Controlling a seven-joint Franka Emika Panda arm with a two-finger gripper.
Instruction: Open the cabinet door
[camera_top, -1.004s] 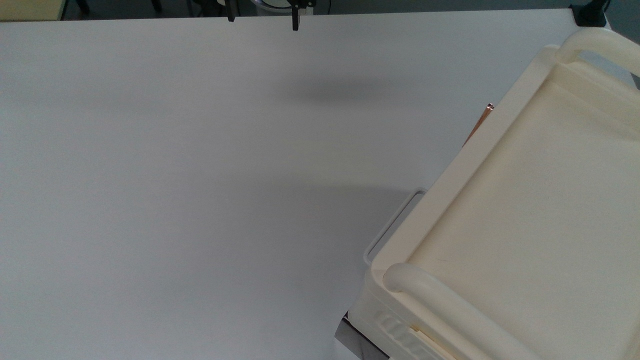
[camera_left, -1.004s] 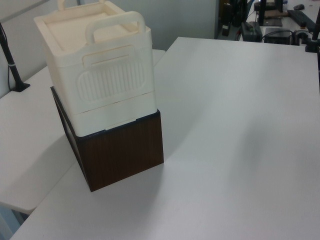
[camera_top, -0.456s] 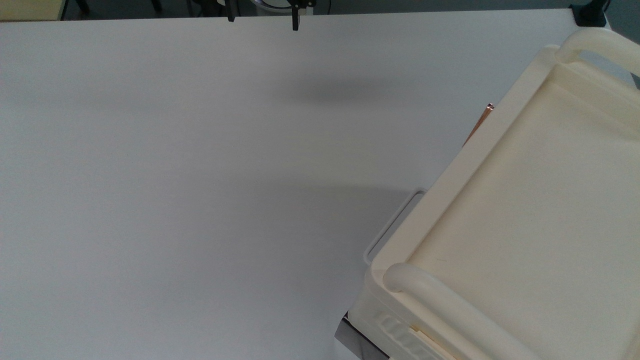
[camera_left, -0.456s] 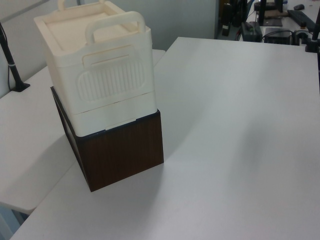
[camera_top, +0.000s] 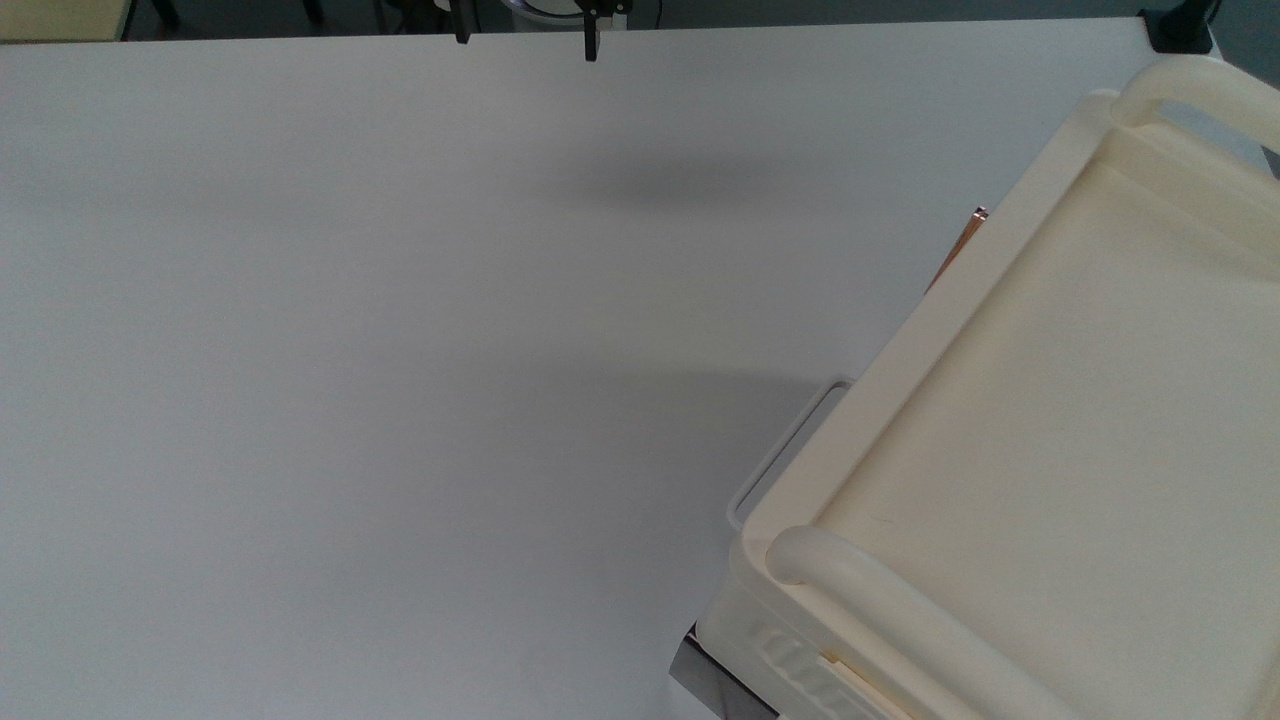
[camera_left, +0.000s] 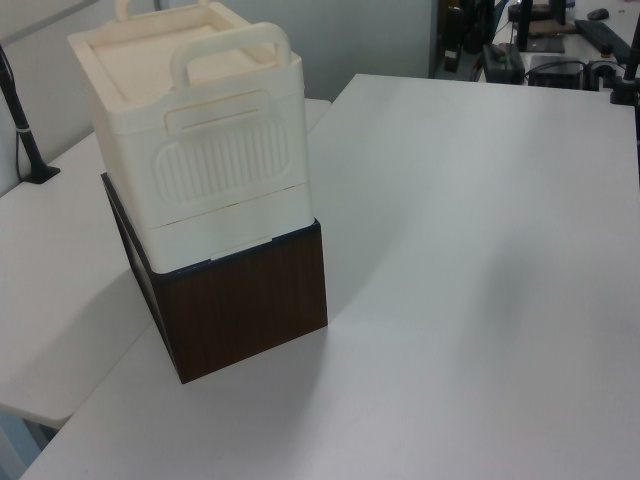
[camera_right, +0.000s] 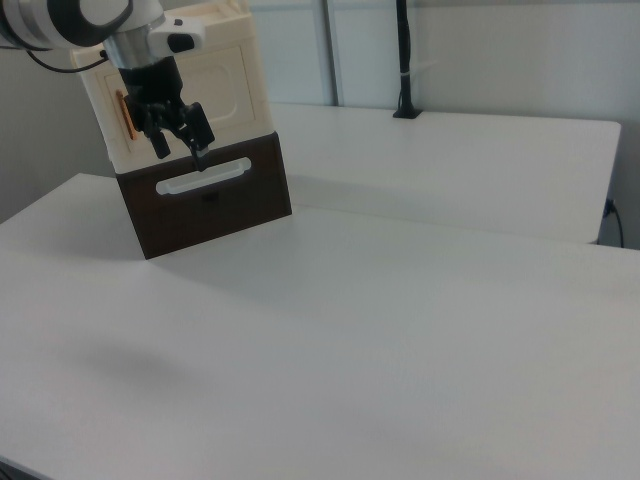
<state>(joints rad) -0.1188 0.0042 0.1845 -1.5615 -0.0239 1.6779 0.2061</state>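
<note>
The cabinet door (camera_right: 222, 86) is a cream-white panel on the front of the cream cabinet (camera_left: 195, 140), and it sits flush with the cabinet. Its copper bar handle (camera_right: 122, 112) stands at the right view's left edge of the door. In the top view the copper handle (camera_top: 958, 246) peeks out from under the cabinet's tray-like top (camera_top: 1080, 420). My gripper (camera_top: 527, 38) is open at the top view's upper edge, far from the cabinet, with nothing between its fingers. In the right view the gripper (camera_right: 180, 143) hangs in front of the cabinet.
The cabinet rests on a dark brown wooden box (camera_left: 245, 300) with a white oblong handle (camera_top: 785, 450) on its front. The white table (camera_top: 400, 350) stretches wide to the top view's left. A second white table (camera_right: 450, 160) adjoins it, with a black pole (camera_right: 405, 60).
</note>
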